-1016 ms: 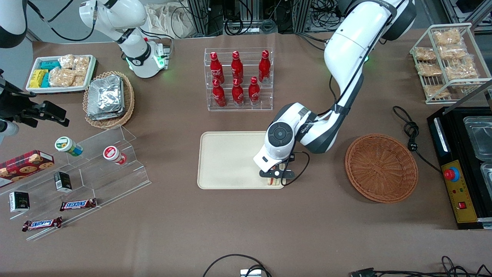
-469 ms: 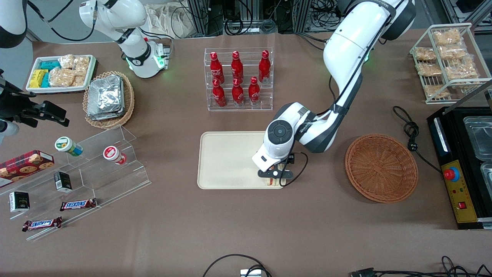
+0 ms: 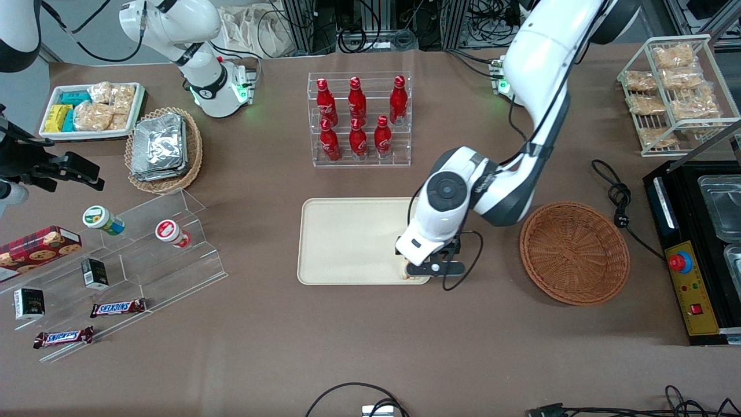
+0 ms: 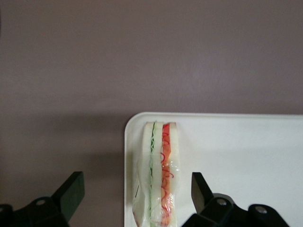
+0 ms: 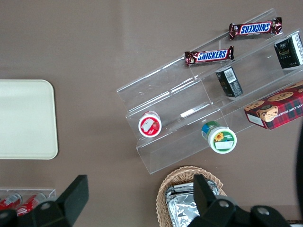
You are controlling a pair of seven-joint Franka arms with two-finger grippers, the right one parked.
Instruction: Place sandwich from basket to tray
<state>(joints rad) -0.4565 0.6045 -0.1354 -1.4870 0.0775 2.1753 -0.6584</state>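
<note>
Gripper (image 4: 137,198): fingers spread wide, clear of the sandwich (image 4: 158,170) either side, released. Sandwich: on edge in the tray (image 3: 341,243) corner nearest the basket (image 3: 574,252), delivery apparently complete. Basket: empty, just beside tray.

Front view: whole table seen steeply from above. Left wrist view: aimed straight down, close over the tray (image 4: 246,142) corner and sandwich (image 4: 158,170), between the spread gripper (image 4: 135,194) fingers. Tray (image 3: 341,240) shared by all views.
</note>
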